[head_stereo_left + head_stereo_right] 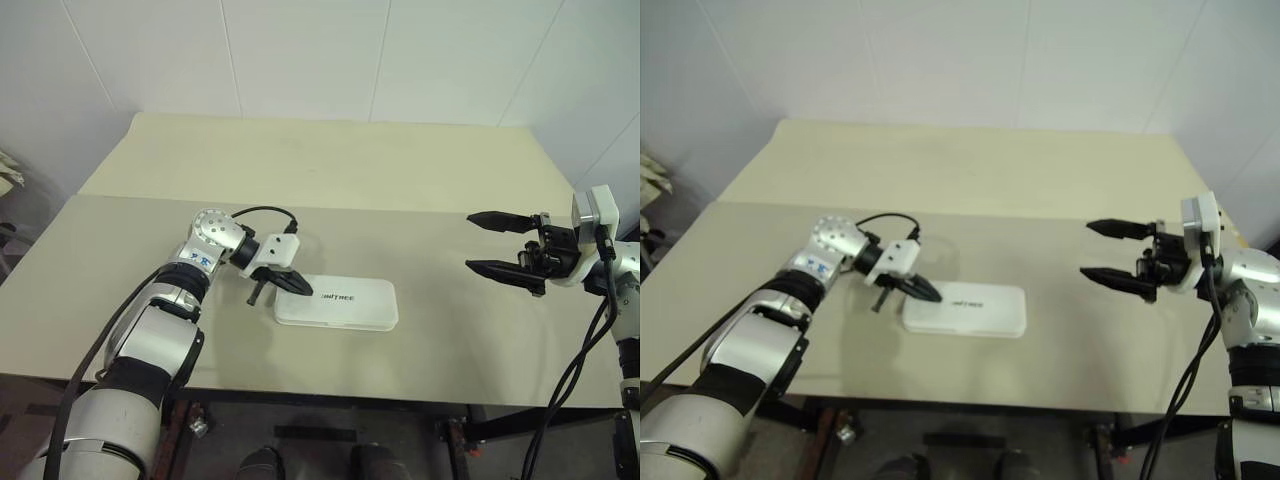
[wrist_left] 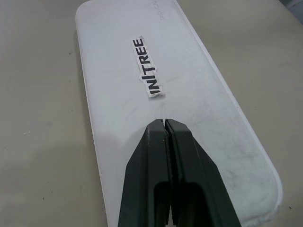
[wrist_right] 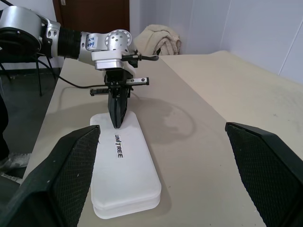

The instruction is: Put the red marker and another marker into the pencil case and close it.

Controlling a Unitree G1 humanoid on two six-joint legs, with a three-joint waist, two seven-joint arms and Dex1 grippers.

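Note:
The white pencil case [image 1: 345,305] lies flat on the table with its lid down and black lettering on top. My left gripper [image 1: 303,290] is shut with nothing between its fingers. It slants down onto the case's left end, and its tips [image 2: 165,122] sit on the lid just short of the lettering. My right gripper [image 1: 469,241] hangs open above the table, well to the right of the case, pointing toward it with nothing between its fingers [image 3: 71,175]. The red marker and the other marker are out of view.
The beige table [image 1: 330,170] stretches wide behind the case, with a seam running across it. Its front edge [image 1: 330,385] lies close below the case. A black cable [image 1: 262,211] loops over my left wrist.

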